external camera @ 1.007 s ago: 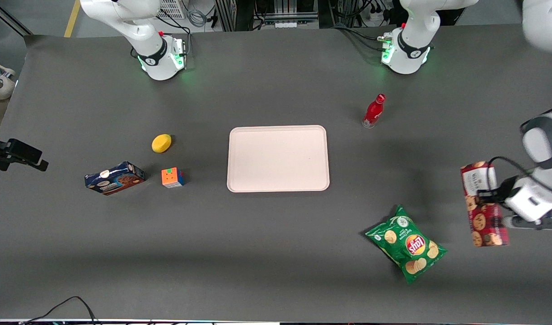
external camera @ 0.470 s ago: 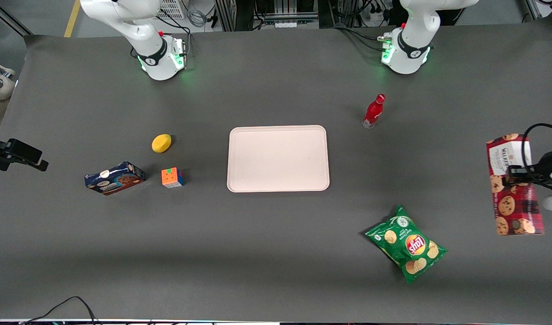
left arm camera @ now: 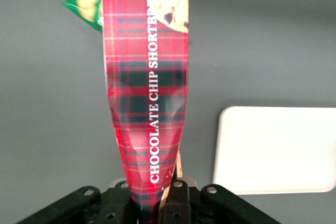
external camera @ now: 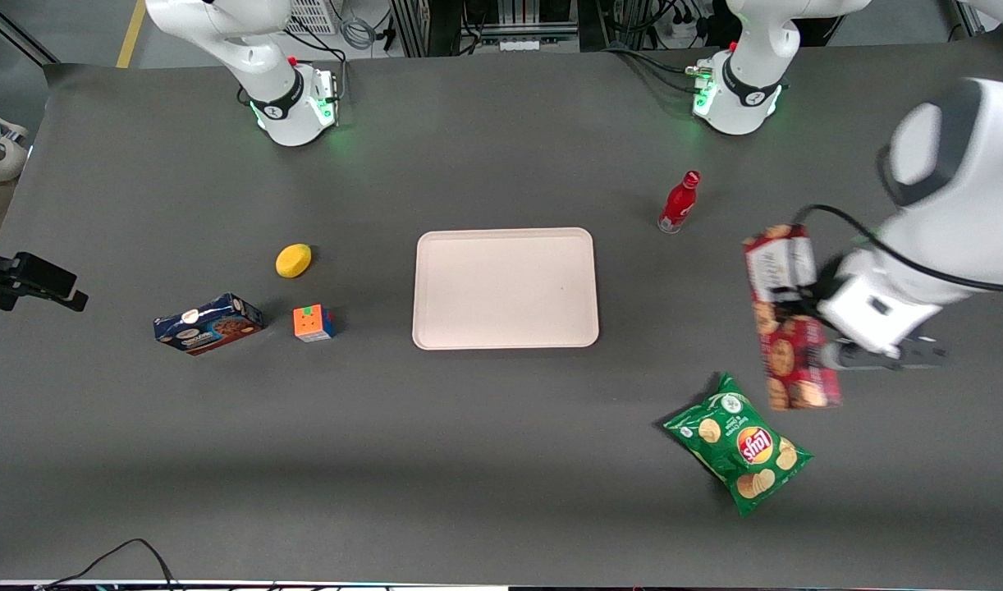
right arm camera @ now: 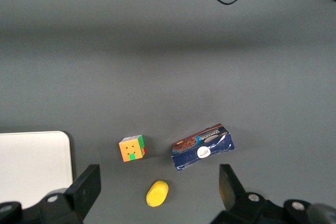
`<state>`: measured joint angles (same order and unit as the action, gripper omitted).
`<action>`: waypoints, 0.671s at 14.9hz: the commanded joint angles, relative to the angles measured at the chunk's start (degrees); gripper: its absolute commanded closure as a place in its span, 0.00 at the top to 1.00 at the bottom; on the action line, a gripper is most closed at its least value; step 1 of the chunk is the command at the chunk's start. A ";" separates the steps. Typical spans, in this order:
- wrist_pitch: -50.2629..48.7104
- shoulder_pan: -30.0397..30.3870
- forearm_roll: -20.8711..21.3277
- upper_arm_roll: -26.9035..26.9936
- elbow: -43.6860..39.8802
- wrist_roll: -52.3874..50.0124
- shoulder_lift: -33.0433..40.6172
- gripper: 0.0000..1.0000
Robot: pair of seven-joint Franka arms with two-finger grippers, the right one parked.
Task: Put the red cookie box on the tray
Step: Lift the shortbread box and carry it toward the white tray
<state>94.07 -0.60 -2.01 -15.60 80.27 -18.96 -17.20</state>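
Note:
The red cookie box (external camera: 789, 316), a long dark-red tartan carton with cookie pictures and a white label at one end, hangs in the air above the table at the working arm's end. My left gripper (external camera: 797, 305) is shut on its long sides near the middle. In the left wrist view the box (left arm camera: 147, 93) runs out from between the fingers (left arm camera: 177, 203), which pinch it. The pale pinkish-cream tray (external camera: 505, 287) lies flat at the table's middle, with nothing on it; a corner of it shows in the left wrist view (left arm camera: 275, 148). The box is well apart from the tray.
A green chips bag (external camera: 738, 443) lies just below the held box, nearer the front camera. A small red bottle (external camera: 680, 202) stands between the box and the working arm's base. A blue cookie box (external camera: 208, 323), a colour cube (external camera: 313, 322) and a yellow lemon (external camera: 293, 260) lie toward the parked arm's end.
My left gripper, still holding the red cookie box, swung out toward the table's edge and has now come back inward toward the tray, farther in than a second ago.

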 commanded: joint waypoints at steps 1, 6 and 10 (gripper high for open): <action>0.15 -0.54 6.21 -11.43 0.76 -17.37 1.38 0.00; 7.43 -1.59 13.26 -24.73 8.48 -32.95 1.20 0.00; 17.18 -3.00 16.24 -28.95 19.19 -38.68 1.73 0.00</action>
<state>104.59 -3.68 11.18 -42.42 91.40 -54.02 -17.23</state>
